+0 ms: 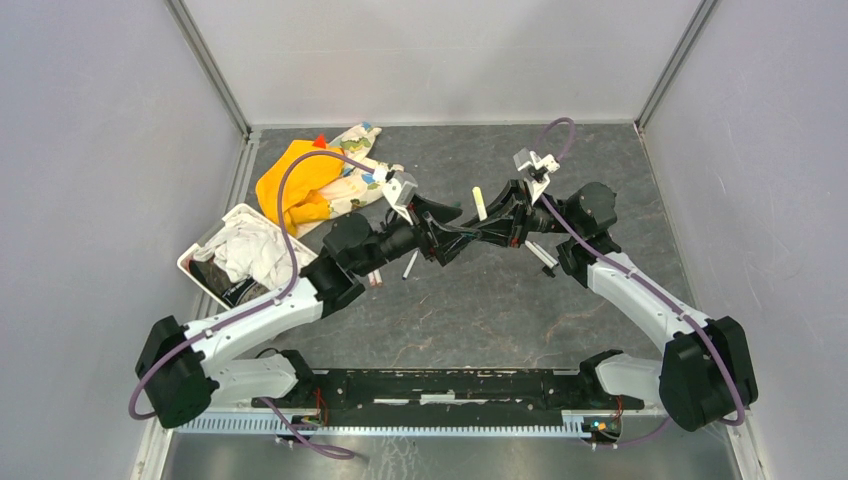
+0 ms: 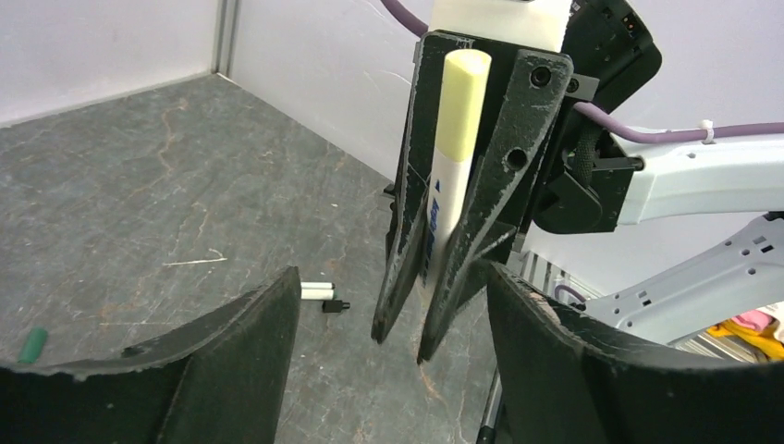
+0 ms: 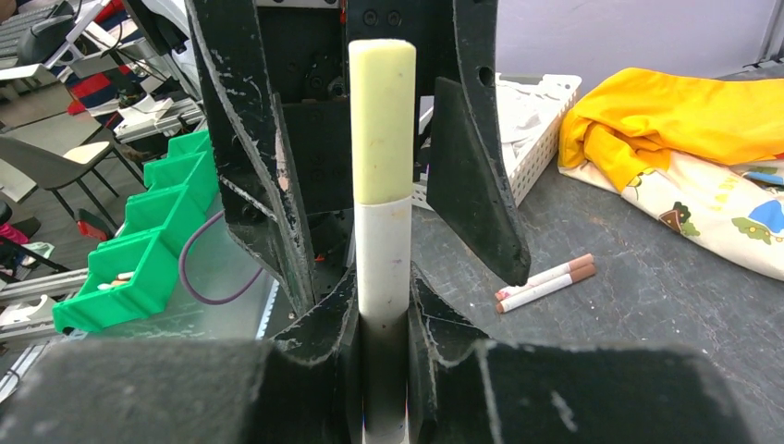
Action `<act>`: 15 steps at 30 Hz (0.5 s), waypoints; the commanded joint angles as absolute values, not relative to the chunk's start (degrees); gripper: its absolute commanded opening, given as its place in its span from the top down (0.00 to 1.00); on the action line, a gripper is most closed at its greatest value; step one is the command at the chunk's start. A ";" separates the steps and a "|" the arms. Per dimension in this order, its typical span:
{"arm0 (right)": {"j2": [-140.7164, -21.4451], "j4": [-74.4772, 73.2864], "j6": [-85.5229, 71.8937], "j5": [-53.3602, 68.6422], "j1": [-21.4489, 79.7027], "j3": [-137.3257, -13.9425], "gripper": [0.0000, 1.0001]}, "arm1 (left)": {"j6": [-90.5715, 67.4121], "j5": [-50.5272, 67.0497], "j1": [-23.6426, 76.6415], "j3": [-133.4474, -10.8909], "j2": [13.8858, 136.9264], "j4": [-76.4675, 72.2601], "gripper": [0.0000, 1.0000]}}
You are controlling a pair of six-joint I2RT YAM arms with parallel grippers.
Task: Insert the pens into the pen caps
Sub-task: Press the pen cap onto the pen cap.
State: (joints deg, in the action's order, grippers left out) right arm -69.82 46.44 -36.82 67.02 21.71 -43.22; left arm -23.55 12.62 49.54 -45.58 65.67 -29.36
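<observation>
My right gripper [image 3: 382, 298] is shut on a white-barrelled pen [image 3: 383, 259] and holds it above the table. A cream cap [image 3: 381, 120] sits on the pen's free end. The capped pen also shows in the top view [image 1: 480, 204] and the left wrist view [image 2: 455, 139]. My left gripper [image 2: 393, 277] is open and empty, its jaws spread wide on either side of the right gripper's fingers [image 2: 411, 213]. The two grippers meet at mid-table [image 1: 470, 230]. A dark green cap [image 2: 33, 345] lies on the table. The blue cap is out of view.
Two red-tipped pens [image 3: 545, 282] lie on the table, and others lie near the arms [image 1: 410, 264] [image 1: 541, 257]. A white basket [image 1: 200, 250], an orange cloth [image 1: 295, 185] and a patterned cloth [image 1: 355, 165] are at back left. A thin wire-like stick [image 2: 194, 262] lies flat.
</observation>
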 commanded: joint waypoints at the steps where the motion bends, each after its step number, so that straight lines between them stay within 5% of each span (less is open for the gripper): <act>1: -68.56 49.74 -37.23 67.84 22.10 -42.45 1.00 | -26.03 17.22 48.74 -50.07 67.44 -35.72 0.26; 15: -68.69 49.61 -36.60 68.81 22.92 -42.27 1.00 | -26.43 18.50 47.54 -50.39 67.51 -42.16 0.31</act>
